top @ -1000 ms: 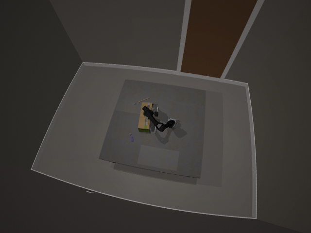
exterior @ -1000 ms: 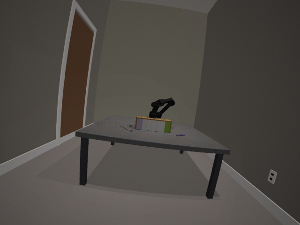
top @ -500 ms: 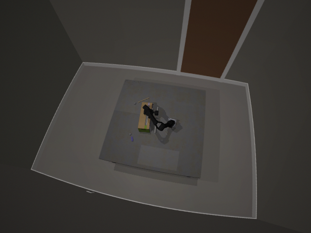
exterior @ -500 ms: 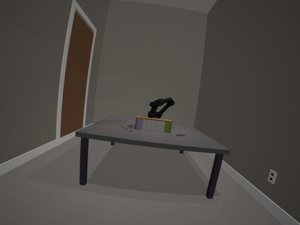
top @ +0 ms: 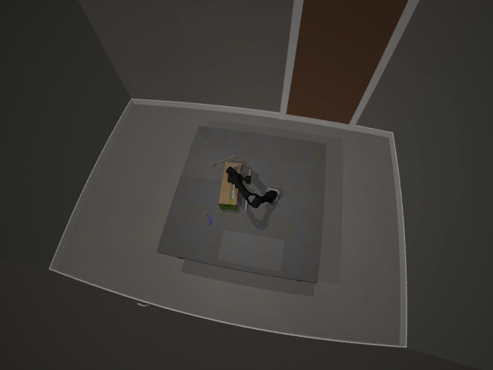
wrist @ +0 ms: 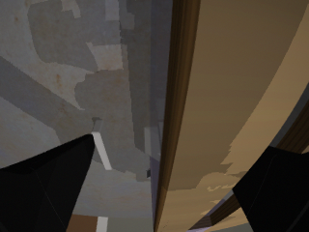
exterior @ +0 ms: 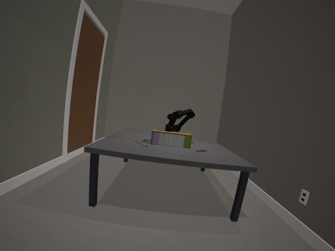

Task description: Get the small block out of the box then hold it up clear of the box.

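Leaning over the box (top: 225, 187) (exterior: 171, 139) (wrist: 232, 97), my gripper (top: 239, 179) (exterior: 169, 129) (wrist: 153, 138) had its jaws wide open, empty. From overhead, the stick (top: 227, 159) (exterior: 139, 142) lay at the box's 12 o'clock, the purple piece (top: 209, 220) (exterior: 203, 150) at 7. I could not tell where the block was.

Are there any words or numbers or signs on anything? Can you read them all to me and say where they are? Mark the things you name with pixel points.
There are none I can read.
The box (top: 223, 186) (exterior: 171, 139) (wrist: 232, 97): no words or numbers show.
The purple thing (top: 209, 220) (exterior: 203, 150): too small to tell.
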`<state>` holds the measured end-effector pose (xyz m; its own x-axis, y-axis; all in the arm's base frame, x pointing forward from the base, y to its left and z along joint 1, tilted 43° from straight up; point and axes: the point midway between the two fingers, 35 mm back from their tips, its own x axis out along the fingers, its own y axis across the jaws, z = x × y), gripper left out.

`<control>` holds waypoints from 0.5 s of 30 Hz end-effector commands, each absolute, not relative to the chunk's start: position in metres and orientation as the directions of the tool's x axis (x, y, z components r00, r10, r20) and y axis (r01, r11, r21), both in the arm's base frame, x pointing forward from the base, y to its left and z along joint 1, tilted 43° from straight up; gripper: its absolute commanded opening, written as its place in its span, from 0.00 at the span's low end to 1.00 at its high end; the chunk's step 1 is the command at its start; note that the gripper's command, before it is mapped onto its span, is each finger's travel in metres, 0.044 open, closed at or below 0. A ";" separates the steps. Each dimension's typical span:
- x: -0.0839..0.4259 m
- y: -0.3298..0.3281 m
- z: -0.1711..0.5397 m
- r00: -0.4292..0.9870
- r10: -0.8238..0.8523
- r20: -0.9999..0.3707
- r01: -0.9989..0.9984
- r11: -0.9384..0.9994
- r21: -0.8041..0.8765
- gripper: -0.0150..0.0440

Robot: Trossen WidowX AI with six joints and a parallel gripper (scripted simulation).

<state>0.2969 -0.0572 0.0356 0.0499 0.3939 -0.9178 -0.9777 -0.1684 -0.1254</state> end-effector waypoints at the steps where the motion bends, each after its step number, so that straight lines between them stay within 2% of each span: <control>1: 0.297 -0.057 0.037 0.054 0.393 -0.918 -0.978 -0.163 -0.127 0.93; 15: 0.300 -0.069 0.027 0.054 0.393 -0.918 -0.978 -0.163 -0.127 0.93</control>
